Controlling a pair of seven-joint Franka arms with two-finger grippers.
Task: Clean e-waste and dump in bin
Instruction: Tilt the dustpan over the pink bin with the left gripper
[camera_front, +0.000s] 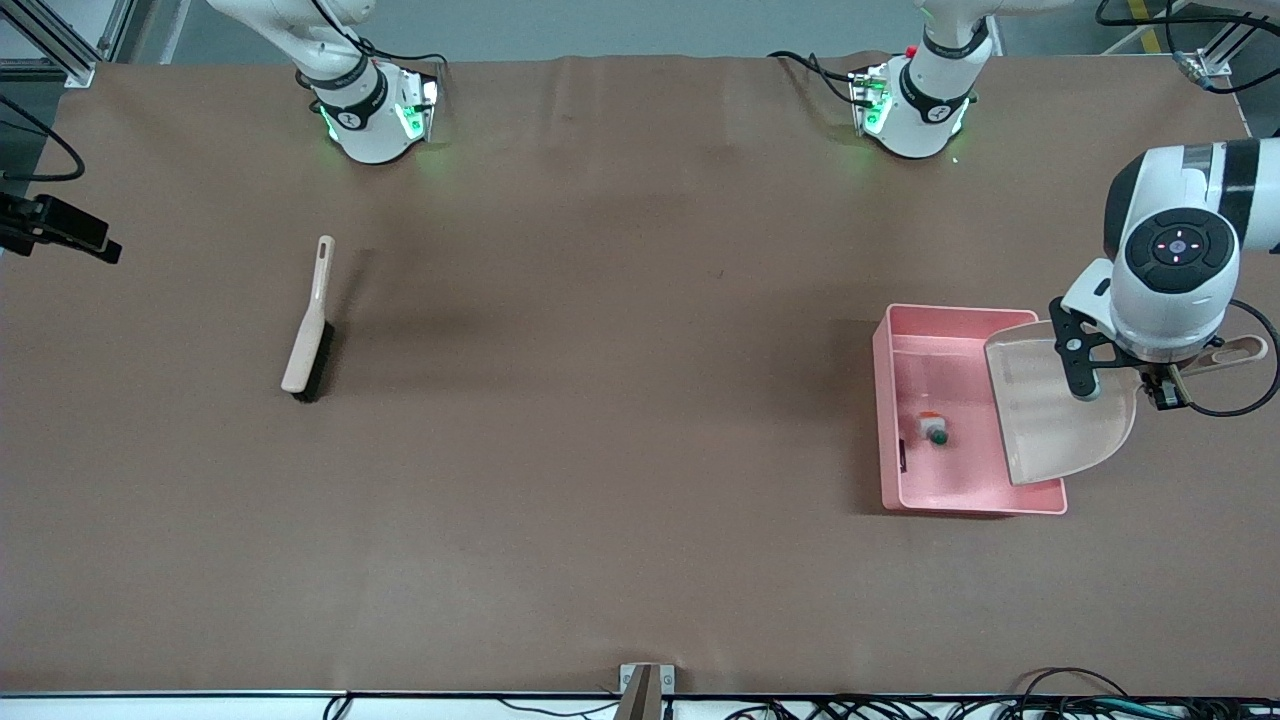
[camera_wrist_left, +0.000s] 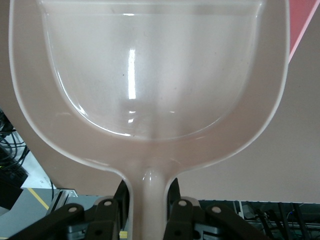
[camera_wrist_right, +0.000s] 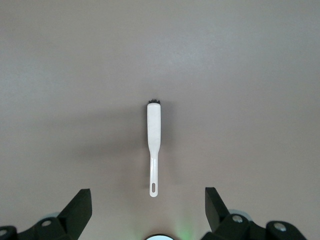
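Note:
The pink bin (camera_front: 884, 400) stands toward the left arm's end of the table. In it lie the white-silver piece with orange mark and green tip (camera_front: 935, 428) and the dark block (camera_front: 903, 456) against the bin's wall. My left gripper (camera_front: 1165, 385) is shut on the handle of the beige dustpan (camera_front: 1060, 410) and holds it over the bin's edge. In the left wrist view the gripper (camera_wrist_left: 148, 205) clamps the handle, the dustpan (camera_wrist_left: 150, 75) looks empty, and a corner of the bin (camera_wrist_left: 305, 15) shows. My right gripper (camera_wrist_right: 147, 196) is open and empty, high over the brush (camera_wrist_right: 154, 132).
A beige brush with dark bristles (camera_front: 308, 325) lies on the brown table toward the right arm's end. A black clamp (camera_front: 60, 230) juts in at that end's edge. A small bracket (camera_front: 645, 685) sits at the table's near edge.

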